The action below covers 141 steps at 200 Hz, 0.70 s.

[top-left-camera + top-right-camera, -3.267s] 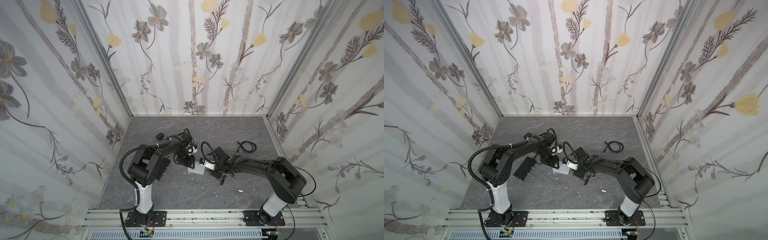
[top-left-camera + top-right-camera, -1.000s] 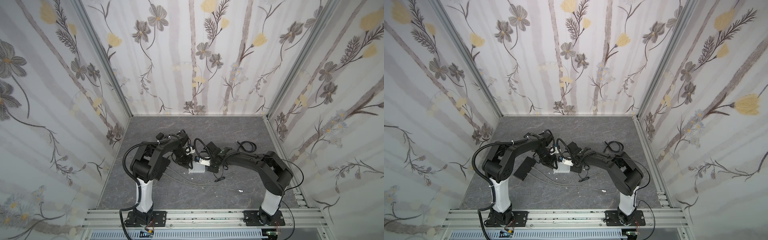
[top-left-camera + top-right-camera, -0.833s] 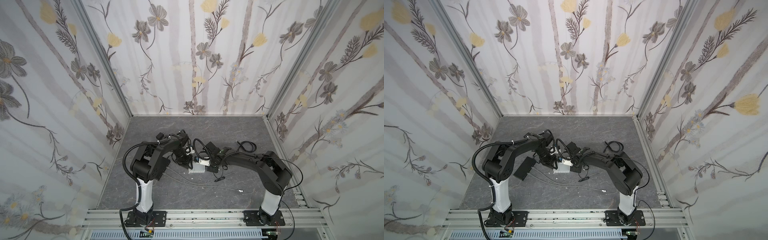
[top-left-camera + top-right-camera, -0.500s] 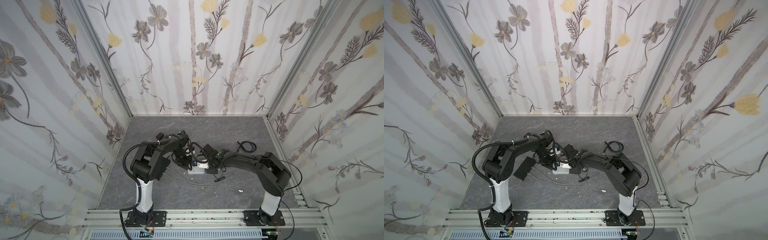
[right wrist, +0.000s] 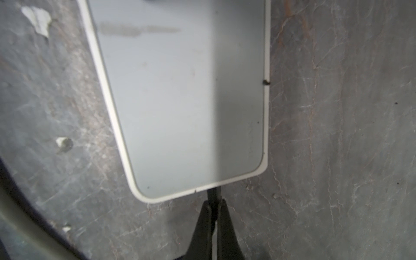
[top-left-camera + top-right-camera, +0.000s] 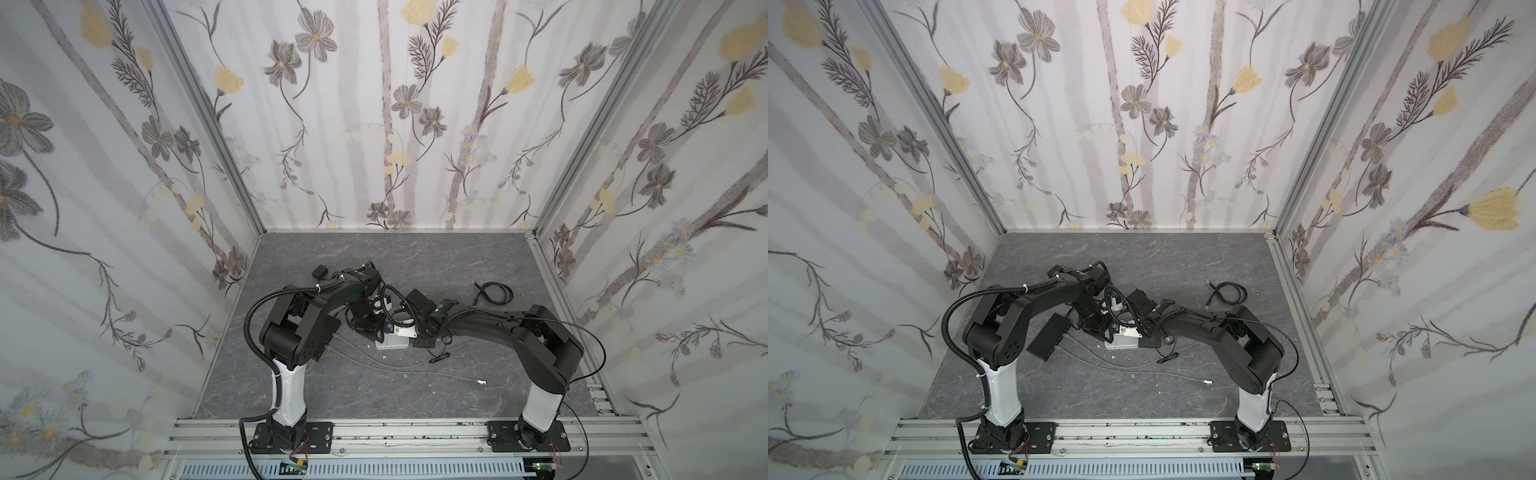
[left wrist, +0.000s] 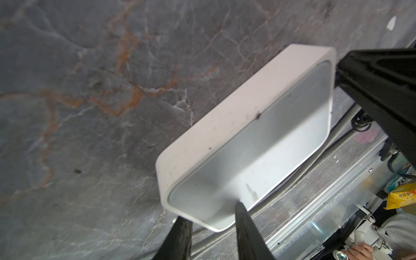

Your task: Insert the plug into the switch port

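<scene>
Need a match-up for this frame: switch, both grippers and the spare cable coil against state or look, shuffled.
Things:
1. switch
2. left gripper
3. right gripper
4. coil

States:
A. shut on the thin black plug
B. black, looped, untouched
C. white box, lying flat
D. fingers either side of the switch's end

Pairs: 1-C, 2-D, 3-A, 4-B

The right hand (image 6: pixel 409 332) is still at the switch (image 6: pixel 390 341), beside the left hand (image 6: pixel 368 328).
</scene>
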Motion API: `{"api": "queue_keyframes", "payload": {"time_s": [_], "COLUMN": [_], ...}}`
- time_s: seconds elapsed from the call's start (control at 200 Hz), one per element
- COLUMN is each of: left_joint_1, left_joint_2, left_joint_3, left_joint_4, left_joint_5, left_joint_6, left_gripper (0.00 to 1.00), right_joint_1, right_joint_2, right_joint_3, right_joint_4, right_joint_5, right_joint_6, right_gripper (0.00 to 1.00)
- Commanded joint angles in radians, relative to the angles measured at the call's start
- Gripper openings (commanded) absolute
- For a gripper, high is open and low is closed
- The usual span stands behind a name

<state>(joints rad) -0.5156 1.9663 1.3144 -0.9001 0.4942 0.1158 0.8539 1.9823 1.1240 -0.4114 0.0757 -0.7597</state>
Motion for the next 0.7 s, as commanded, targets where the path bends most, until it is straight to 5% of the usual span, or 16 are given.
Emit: {"api": "queue_keyframes", "payload": {"time_s": [0.0, 0.27, 0.7], "left_joint_1": [-0.014, 0.004, 0.025], "left_joint_2": [0.002, -0.020, -0.064], "left_joint_3": [-0.005, -0.008, -0.012], "left_joint_4": [0.128, 0.143, 0.135], "left_joint_5": [0.047, -0.021, -0.146], "left_joint_6": [-0.003, -0.045, -0.052], "left_gripper": [0.33, 0.40, 0.52], "right_joint_1": [0.014, -0.006, -0.019], "right_joint_2": [-0.013, -0.021, -0.071], "right_joint_3": [0.003, -0.058, -0.130], "right_joint_4": [0.194, 0.171, 0.174], "right_joint_5": [-0.170, -0.080, 0.037], "right_joint_6": [-0.014, 0.032, 0.085], "right_gripper": [0.00, 0.00, 0.26]}}
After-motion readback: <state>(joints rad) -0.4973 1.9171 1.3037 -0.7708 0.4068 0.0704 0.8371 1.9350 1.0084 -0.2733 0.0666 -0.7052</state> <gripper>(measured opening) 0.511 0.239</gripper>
